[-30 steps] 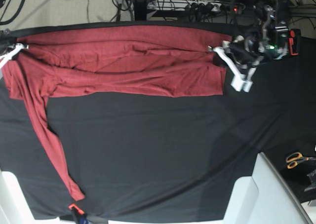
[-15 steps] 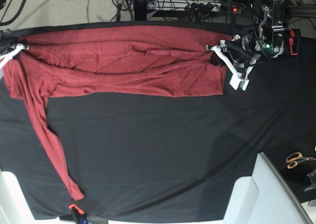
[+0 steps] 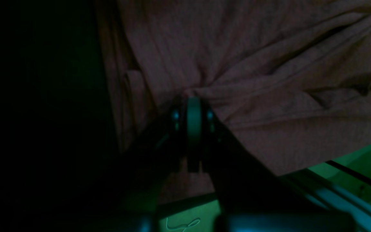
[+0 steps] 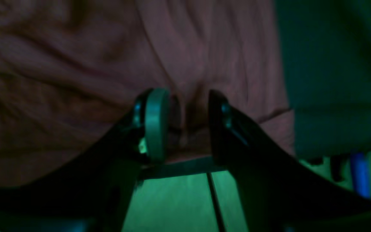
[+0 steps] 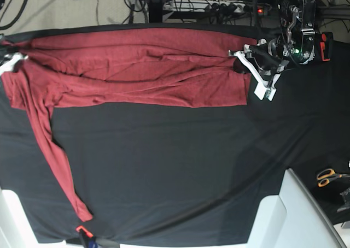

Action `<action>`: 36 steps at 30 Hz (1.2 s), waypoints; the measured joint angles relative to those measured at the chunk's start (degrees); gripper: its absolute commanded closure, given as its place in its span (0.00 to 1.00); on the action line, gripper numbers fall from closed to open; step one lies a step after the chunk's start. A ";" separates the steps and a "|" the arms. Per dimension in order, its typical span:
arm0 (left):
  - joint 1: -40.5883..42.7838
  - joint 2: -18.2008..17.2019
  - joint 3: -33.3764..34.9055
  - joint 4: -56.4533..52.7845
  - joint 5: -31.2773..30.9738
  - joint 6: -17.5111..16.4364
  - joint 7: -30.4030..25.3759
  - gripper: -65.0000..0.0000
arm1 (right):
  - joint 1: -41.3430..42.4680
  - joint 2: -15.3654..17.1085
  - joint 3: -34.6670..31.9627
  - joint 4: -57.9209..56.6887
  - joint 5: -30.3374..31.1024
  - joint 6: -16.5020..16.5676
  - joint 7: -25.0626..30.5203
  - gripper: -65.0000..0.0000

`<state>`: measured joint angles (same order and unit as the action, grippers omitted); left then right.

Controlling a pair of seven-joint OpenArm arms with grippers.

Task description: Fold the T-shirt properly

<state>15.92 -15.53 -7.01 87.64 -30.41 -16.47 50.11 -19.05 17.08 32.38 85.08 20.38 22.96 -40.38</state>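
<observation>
Left gripper [image 3: 193, 100]: jaws pressed together, pinching a gathered tuck of the T-shirt [image 5: 136, 73] at the hem end of the garment. Right gripper [image 4: 185, 109]: jaws spread apart, a puckered ridge of red fabric standing between them; whether the pads touch it cannot be told. The T-shirt lies stretched in a long wrinkled band along the far edge of the table [image 5: 191, 171], which is draped in black cloth. One sleeve [image 5: 54, 160] trails from the right gripper's end towards the near corner. Orange-handled scissors [image 5: 330, 176] lie well apart, beyond the opposite side edge.
</observation>
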 measured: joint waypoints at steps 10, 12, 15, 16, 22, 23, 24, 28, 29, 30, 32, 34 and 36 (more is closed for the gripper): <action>-0.04 0.00 0.04 0.00 0.00 0.00 0.00 1.00 | 8.00 -0.28 -1.05 1.99 0.17 9.07 -1.77 0.99; -0.04 -0.02 0.04 0.00 0.02 0.00 0.00 1.00 | 10.29 -0.09 -2.03 -0.81 -0.26 8.96 -3.45 1.00; -0.02 -0.02 0.04 0.00 -0.02 0.00 0.00 1.00 | 12.81 0.46 -4.02 -5.99 -0.63 9.20 -4.09 1.00; -0.04 -0.02 -0.02 0.00 0.02 0.00 0.02 1.00 | 13.81 0.96 -4.87 -7.89 -0.74 9.16 -4.35 1.00; -0.04 -0.07 -0.20 -0.09 0.00 0.00 0.00 1.00 | 19.39 4.35 -5.84 -18.49 -0.13 8.81 0.63 1.00; -0.02 -0.07 -0.31 -0.09 0.00 -0.02 0.02 1.00 | 20.11 4.57 -5.73 -20.65 -0.44 8.44 0.98 1.00; -0.04 -0.04 -0.31 -0.11 0.02 0.00 0.02 1.00 | 20.79 4.92 -5.73 -23.02 -1.01 8.15 1.22 1.00; -0.72 -0.02 -0.28 -0.13 0.00 0.00 0.00 1.00 | 23.58 6.34 -5.77 -31.01 -0.87 8.15 4.04 1.00; -0.87 -0.04 -0.28 -0.13 0.02 0.00 -0.02 1.00 | 24.04 6.75 -5.77 -32.17 -0.74 8.22 4.94 1.00; -0.96 0.00 -0.28 -0.13 0.00 0.00 -0.13 1.00 | 24.17 7.13 -5.77 -32.96 -0.61 8.46 6.40 1.00; -0.90 0.11 -0.15 -0.13 0.02 0.00 -0.13 1.00 | 24.46 7.72 -5.77 -34.53 -0.31 8.55 8.24 1.00; -1.03 0.11 -0.04 -0.17 0.02 0.00 -0.09 1.00 | 25.22 7.89 -5.77 -37.07 -0.92 8.17 9.31 1.00; -1.31 0.11 -0.04 -0.17 0.04 0.00 -0.11 1.00 | 26.29 7.74 -5.77 -39.93 -0.81 8.22 11.17 1.00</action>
<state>14.61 -15.42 -7.05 87.46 -30.37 -16.47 50.00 7.25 24.82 26.61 45.15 19.57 31.18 -29.21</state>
